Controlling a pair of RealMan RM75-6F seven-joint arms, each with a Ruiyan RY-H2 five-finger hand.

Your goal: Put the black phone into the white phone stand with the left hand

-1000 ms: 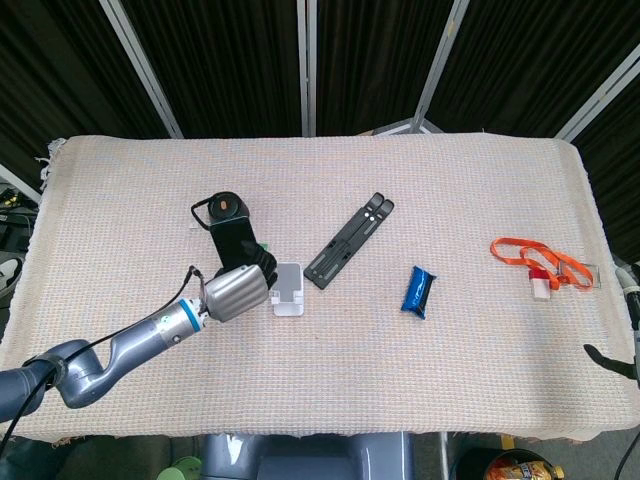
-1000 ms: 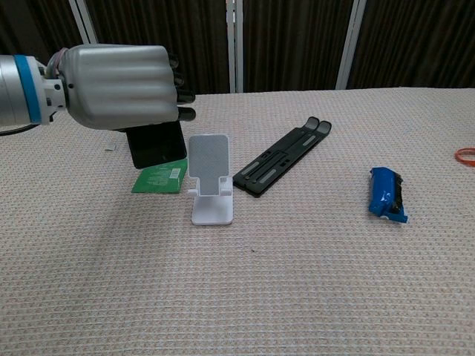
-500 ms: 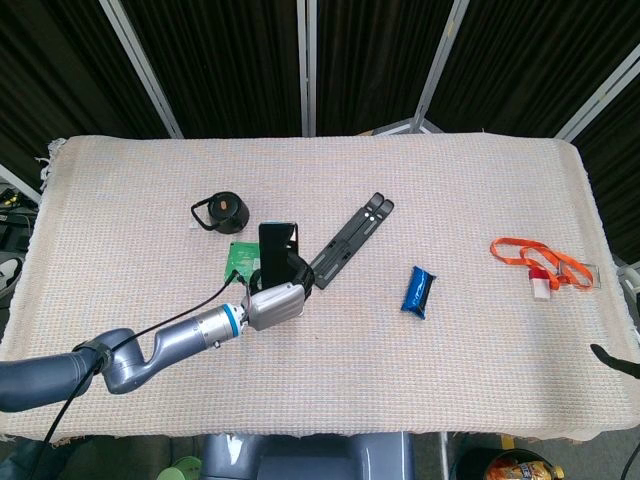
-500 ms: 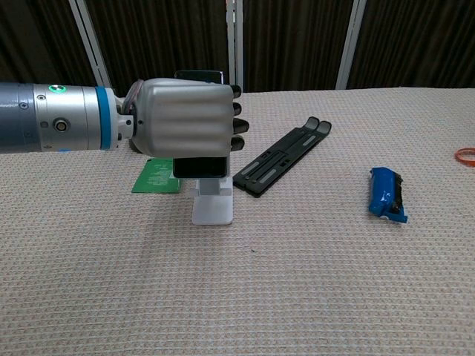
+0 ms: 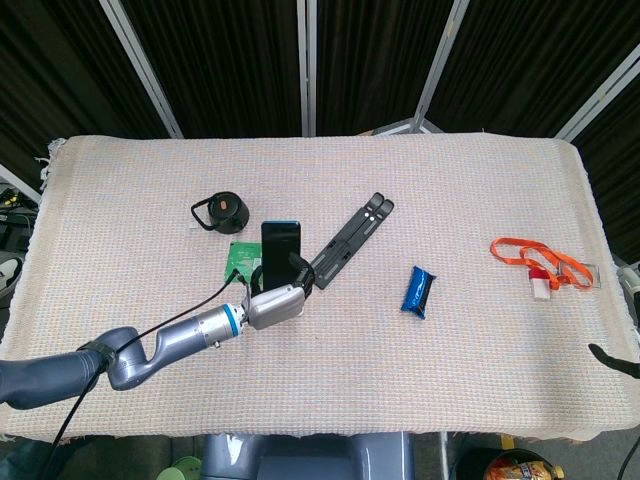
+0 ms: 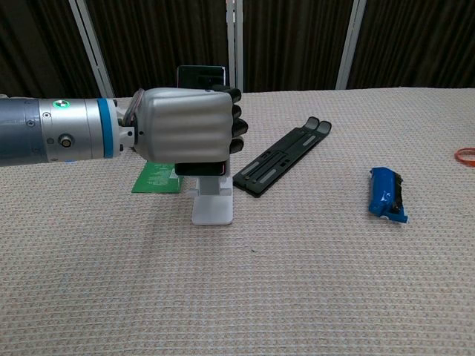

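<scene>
A: So, status? Where's the phone [image 6: 200, 74]?

B: My left hand [image 6: 185, 133] is wrapped around it, fingers closed, upright over the white stand [image 6: 212, 205].

A: Seated?

B: Can't tell; the hand hides the ledge. I judge it nearly placed. Release and withdrawal remain. Right hand is partly visible.

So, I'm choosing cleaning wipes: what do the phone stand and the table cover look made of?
The white phone stand looks like matte molded plastic: smooth, uniform, no glare. The table cover looks like woven fabric, with a visible knit-like grid; which fibre it is I cannot tell.
</scene>
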